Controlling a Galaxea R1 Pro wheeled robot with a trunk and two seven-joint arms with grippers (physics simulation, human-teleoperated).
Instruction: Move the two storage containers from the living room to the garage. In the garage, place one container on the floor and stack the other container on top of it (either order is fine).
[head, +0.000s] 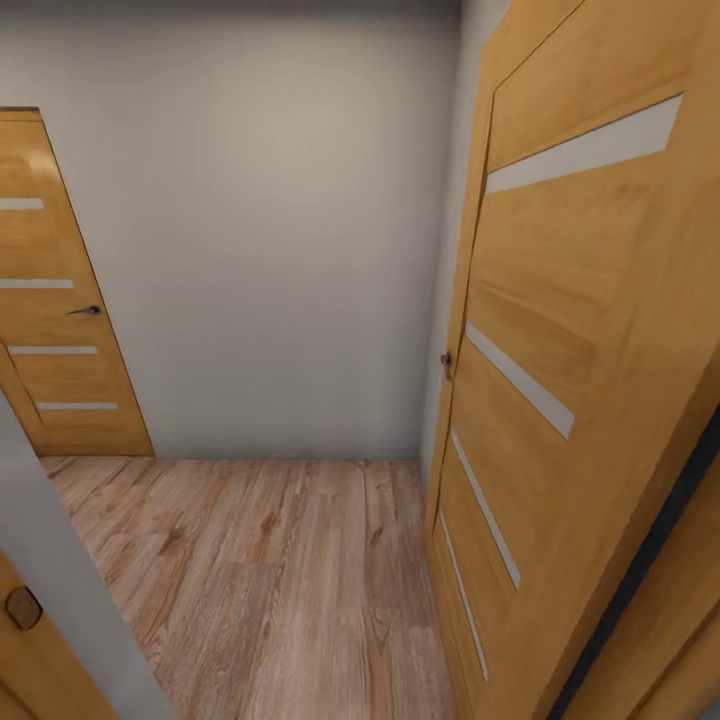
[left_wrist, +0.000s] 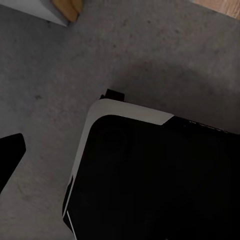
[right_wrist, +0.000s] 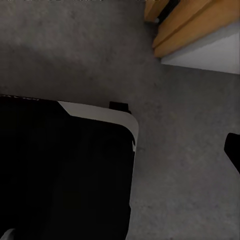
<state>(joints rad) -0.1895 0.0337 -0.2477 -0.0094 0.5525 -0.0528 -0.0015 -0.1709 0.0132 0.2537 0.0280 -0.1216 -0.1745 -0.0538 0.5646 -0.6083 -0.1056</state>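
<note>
Wrist views look down at the robot's dark base (left_wrist: 150, 180) on grey concrete floor (left_wrist: 50, 75); the robot is in transit, at a doorway.

Nearest stands an open wooden door (head: 560, 380) at the right, then light plank flooring (head: 270, 560), a plain wall (head: 270, 230) and a second door (head: 55, 330) beyond. No bin is visible, and whether either claw is apart or together cannot be told. Probably a travelling leg; next, steer on through the doorway past the open door.

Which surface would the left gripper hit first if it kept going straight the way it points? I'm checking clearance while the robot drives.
Probably the robot's own black, white-edged base, which lies ahead in the left wrist view, with the dark grey speckled concrete floor beside it. Depth is unclear.
</note>
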